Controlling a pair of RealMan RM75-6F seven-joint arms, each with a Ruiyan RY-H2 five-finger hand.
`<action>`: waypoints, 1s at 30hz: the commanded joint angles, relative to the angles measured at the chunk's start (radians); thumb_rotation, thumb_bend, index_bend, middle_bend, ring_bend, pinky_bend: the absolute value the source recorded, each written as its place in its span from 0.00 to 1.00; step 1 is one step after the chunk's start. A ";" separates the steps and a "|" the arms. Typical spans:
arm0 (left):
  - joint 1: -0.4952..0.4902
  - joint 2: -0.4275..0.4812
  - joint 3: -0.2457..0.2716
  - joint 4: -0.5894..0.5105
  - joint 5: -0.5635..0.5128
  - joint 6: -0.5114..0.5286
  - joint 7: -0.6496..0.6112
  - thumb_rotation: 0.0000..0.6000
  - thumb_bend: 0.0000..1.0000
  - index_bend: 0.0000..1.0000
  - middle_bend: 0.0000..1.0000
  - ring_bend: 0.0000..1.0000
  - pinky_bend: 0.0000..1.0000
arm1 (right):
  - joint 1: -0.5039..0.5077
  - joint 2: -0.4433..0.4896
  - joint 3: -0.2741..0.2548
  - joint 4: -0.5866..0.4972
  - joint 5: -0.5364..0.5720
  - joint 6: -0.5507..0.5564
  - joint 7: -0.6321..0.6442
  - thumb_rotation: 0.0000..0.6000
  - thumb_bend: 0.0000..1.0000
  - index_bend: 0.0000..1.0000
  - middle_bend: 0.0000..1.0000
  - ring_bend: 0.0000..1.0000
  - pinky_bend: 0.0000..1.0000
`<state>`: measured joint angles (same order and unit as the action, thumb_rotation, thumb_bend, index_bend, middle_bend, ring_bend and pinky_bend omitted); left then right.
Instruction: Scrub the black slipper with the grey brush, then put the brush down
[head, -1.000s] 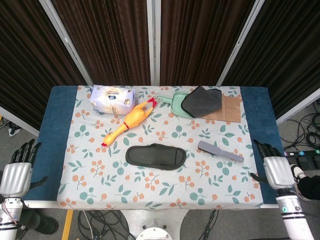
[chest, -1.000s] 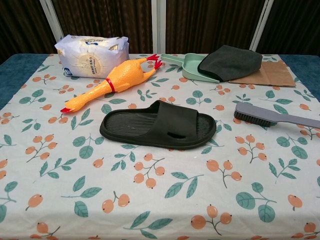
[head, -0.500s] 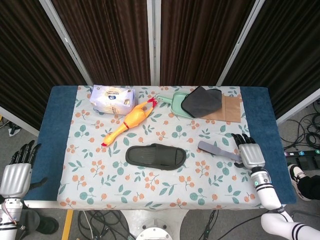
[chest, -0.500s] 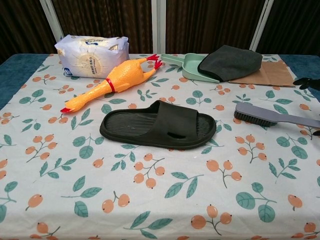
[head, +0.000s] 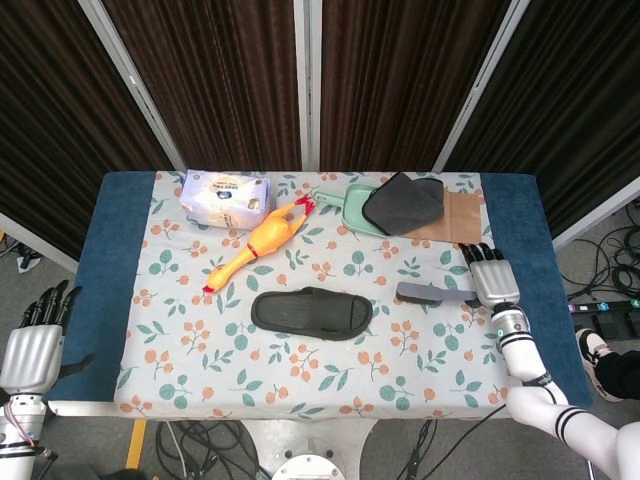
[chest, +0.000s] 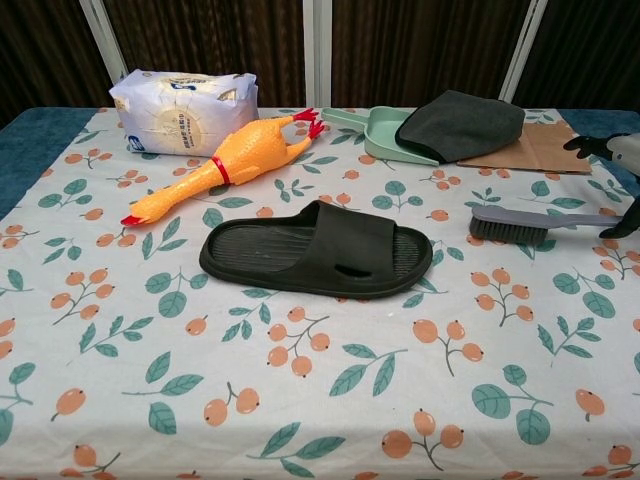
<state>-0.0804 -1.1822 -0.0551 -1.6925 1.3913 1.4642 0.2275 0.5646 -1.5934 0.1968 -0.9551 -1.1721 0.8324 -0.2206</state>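
The black slipper (head: 311, 313) (chest: 315, 250) lies flat on the floral cloth at mid-table, sole down. To its right lies the grey brush (head: 425, 293) (chest: 510, 225), bristles down, its handle pointing right. My right hand (head: 491, 280) (chest: 618, 170) is over the handle's outer end with fingers spread and extended toward the back, and its thumb is by the handle. No closed grip shows. My left hand (head: 33, 345) hangs off the table's front left corner, fingers straight and holding nothing.
A yellow rubber chicken (head: 262, 240) and a tissue pack (head: 225, 198) lie at the back left. A green dustpan (head: 352, 212) with a dark cloth (head: 403, 203) and brown paper (head: 462, 218) sit behind the brush.
My right hand has come in from the table's front right edge to the brush handle. The handle end has swung toward the back, so the brush lies more level. The left hand stayed.
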 joint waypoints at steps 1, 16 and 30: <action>0.003 -0.001 0.002 0.004 -0.001 0.002 -0.003 1.00 0.06 0.12 0.12 0.03 0.16 | 0.011 0.013 0.000 -0.009 0.003 -0.023 0.017 1.00 0.00 0.00 0.12 0.05 0.14; 0.007 0.004 0.006 0.005 0.017 0.012 -0.015 1.00 0.06 0.12 0.12 0.03 0.16 | -0.001 0.189 -0.049 -0.271 0.051 -0.109 0.049 1.00 0.07 0.23 0.34 0.23 0.26; 0.008 0.008 0.005 0.008 0.013 0.010 -0.029 1.00 0.06 0.12 0.12 0.03 0.16 | 0.049 0.172 -0.066 -0.288 0.182 -0.157 -0.033 1.00 0.12 0.41 0.47 0.36 0.40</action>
<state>-0.0722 -1.1739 -0.0498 -1.6846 1.4049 1.4741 0.1988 0.6080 -1.4183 0.1340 -1.2427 -0.9997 0.6819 -0.2468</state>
